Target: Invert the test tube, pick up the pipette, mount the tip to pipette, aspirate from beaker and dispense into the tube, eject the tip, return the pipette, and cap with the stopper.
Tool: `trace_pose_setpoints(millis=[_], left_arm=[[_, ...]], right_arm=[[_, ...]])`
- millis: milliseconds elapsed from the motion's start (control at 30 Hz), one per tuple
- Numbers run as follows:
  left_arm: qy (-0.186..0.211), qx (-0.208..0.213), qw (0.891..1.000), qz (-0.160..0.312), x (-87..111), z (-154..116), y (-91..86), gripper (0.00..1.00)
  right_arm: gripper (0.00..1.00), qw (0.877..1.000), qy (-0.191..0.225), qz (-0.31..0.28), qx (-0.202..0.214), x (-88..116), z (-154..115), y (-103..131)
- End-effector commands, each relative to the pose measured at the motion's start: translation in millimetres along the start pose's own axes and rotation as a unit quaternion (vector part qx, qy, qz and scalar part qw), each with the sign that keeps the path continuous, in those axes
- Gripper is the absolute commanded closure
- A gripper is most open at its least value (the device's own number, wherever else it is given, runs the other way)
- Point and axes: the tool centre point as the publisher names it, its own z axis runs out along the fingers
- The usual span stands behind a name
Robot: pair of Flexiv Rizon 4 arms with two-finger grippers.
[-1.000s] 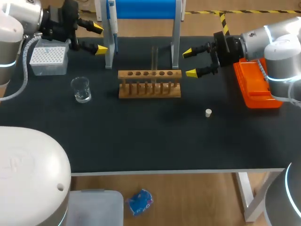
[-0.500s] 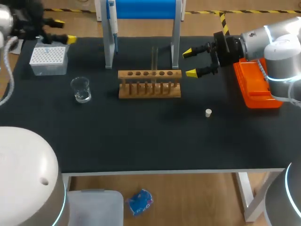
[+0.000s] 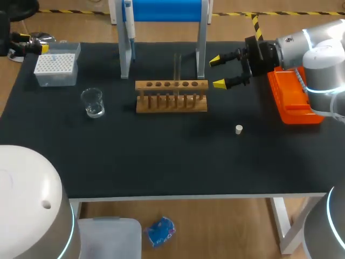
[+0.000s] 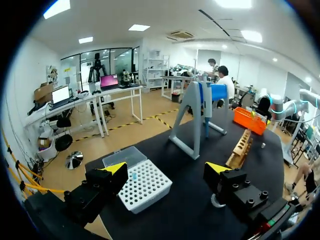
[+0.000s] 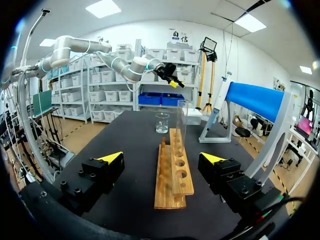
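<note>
A clear test tube [image 3: 177, 69] stands upright in the wooden rack [image 3: 171, 97]. My right gripper [image 3: 218, 71] hangs open just right of the rack; in its wrist view the rack [image 5: 172, 176] and the tube [image 5: 181, 120] lie ahead between the open fingers. The pipette [image 3: 129, 21] hangs on the blue stand [image 3: 164, 11]. My left gripper [image 3: 33, 43] is open at the table's far left corner, beside the white tip box [image 3: 55, 69]; the tip box [image 4: 142, 182] lies just ahead of it. A glass beaker [image 3: 93, 102] stands front left of the rack. The small white stopper [image 3: 239, 129] lies on the mat.
An orange bin [image 3: 294, 97] sits at the right edge under my right arm. The black mat [image 3: 172, 162] stretches bare in front of the rack.
My left arm has drawn back leftward from beside the pipette stand, past the tip box to the table's corner, its gripper still open. The right arm has not moved.
</note>
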Motion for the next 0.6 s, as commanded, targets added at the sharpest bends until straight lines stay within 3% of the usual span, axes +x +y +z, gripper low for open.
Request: trace_pose_setpoints(millis=[33, 467, 600], left_arm=[[-0.009, 0.002, 1.0, 0.0, 4.2, 5.1, 2.0, 0.0], [-0.009, 0.002, 1.0, 0.0, 4.2, 5.1, 2.0, 0.0], [-0.012, 0.01, 1.0, -0.007, 11.4, 31.0, 11.6, 0.0]], right_arm=[[0.0, 1.0, 0.0, 0.0, 0.001, 0.2, -0.4, -0.2], [0.0, 1.0, 0.0, 0.0, 0.001, 0.2, -0.4, -0.2], [0.0, 1.0, 0.0, 0.0, 0.001, 0.2, -0.4, -0.2]])
